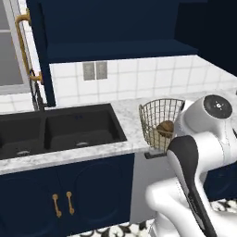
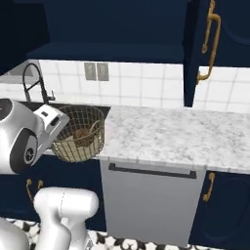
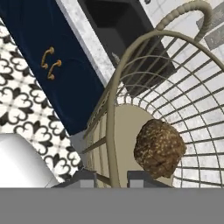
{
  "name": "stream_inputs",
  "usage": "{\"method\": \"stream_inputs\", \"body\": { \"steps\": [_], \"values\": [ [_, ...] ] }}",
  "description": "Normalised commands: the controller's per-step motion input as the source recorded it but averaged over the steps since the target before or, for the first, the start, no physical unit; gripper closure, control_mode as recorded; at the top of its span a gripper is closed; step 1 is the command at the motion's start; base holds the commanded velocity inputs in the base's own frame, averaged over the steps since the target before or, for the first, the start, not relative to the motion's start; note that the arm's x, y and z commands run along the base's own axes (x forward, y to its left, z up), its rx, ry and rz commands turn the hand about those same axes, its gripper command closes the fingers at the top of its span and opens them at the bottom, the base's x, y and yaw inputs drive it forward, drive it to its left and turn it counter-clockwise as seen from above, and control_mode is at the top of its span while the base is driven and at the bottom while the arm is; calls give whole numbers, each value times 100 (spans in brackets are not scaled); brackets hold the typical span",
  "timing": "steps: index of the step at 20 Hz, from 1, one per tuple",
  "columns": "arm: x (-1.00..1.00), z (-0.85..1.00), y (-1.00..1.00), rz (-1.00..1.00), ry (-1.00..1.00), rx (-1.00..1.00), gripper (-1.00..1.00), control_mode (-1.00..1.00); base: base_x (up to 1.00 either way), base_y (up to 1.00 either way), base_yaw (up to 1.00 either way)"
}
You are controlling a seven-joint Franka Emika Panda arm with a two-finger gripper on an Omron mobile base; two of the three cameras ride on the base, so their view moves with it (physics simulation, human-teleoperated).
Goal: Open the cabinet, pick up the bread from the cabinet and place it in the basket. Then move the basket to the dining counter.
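Observation:
The tan wire basket (image 1: 156, 118) (image 2: 78, 141) is at the front edge of the marble counter, right of the sink. The brown bread (image 1: 165, 128) (image 2: 84, 136) (image 3: 159, 148) lies inside it. In the hand view my gripper (image 3: 111, 177) is shut on the basket's near rim (image 3: 110, 113), with a wire between the two fingertips. I cannot tell whether the basket rests on the counter or hangs just above it. The navy wall cabinet (image 1: 115, 28) stands open, with its doors (image 1: 37, 51) (image 2: 217, 44) swung outward. The dining counter is out of view.
A black double sink (image 1: 60, 129) with a dark faucet (image 2: 34, 80) sits left of the basket. Speckled marble counter (image 2: 171, 132) stretches to the right. Below are a grey dishwasher front (image 2: 151, 200) and navy base cabinets (image 1: 65, 199). The open cabinet doors jut out overhead.

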Motion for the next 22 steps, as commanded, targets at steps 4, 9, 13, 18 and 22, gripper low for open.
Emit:
{"method": "stream_inputs", "body": {
  "steps": [4, 9, 13, 18, 22],
  "values": [
    [0, 0, 0, 0, 0, 0, 100, 100, -93, 39, -48],
    [0, 0, 0, 0, 0, 0, 100, 100, -19, 46, -75],
    [0, 0, 0, 0, 0, 0, 100, 100, 0, 38, -90],
    [0, 0, 0, 0, 0, 0, 100, 100, 0, 30, -94],
    [0, 0, 0, 0, 0, 0, 100, 100, 0, 27, -95]
  ]
}}
